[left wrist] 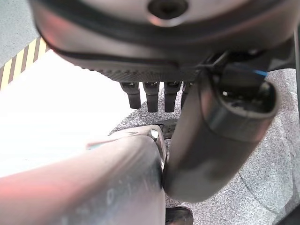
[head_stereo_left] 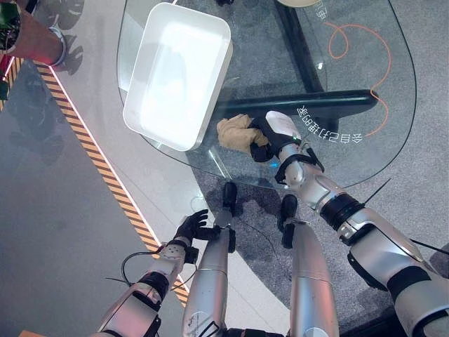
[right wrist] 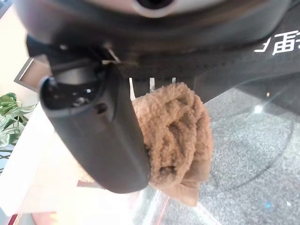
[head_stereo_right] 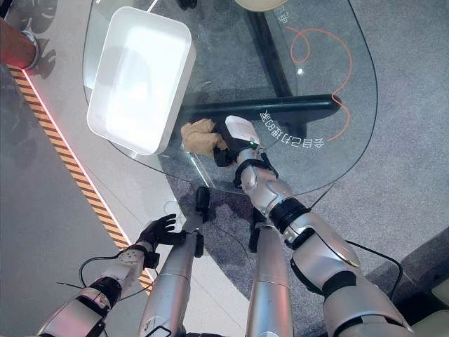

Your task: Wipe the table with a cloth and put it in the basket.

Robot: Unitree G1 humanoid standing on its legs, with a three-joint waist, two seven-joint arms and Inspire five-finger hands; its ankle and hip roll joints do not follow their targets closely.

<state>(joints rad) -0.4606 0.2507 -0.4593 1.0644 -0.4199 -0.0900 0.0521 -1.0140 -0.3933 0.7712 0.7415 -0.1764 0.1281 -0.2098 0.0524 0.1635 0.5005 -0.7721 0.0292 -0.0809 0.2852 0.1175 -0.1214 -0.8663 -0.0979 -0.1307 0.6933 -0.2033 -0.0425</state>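
Note:
A tan cloth [head_stereo_left: 235,130] lies bunched on the glass table [head_stereo_left: 330,91] near its front edge, just right of the white basket [head_stereo_left: 179,70]. My right hand [head_stereo_left: 270,137] rests on the cloth's right side with its thumb and fingers curled round it; in the right wrist view the cloth [right wrist: 180,131] is pressed against the palm beside the thumb [right wrist: 101,136]. My left hand [head_stereo_left: 193,226] hangs low beside the table's front, away from the cloth, its fingers [left wrist: 150,96] straight and holding nothing.
An orange printed line loops over the right part of the glass. A dark table base [head_stereo_left: 309,102] shows beneath it. A black-and-yellow striped line [head_stereo_left: 98,161] runs across the floor on the left. A potted plant [head_stereo_left: 28,38] shows at the top left.

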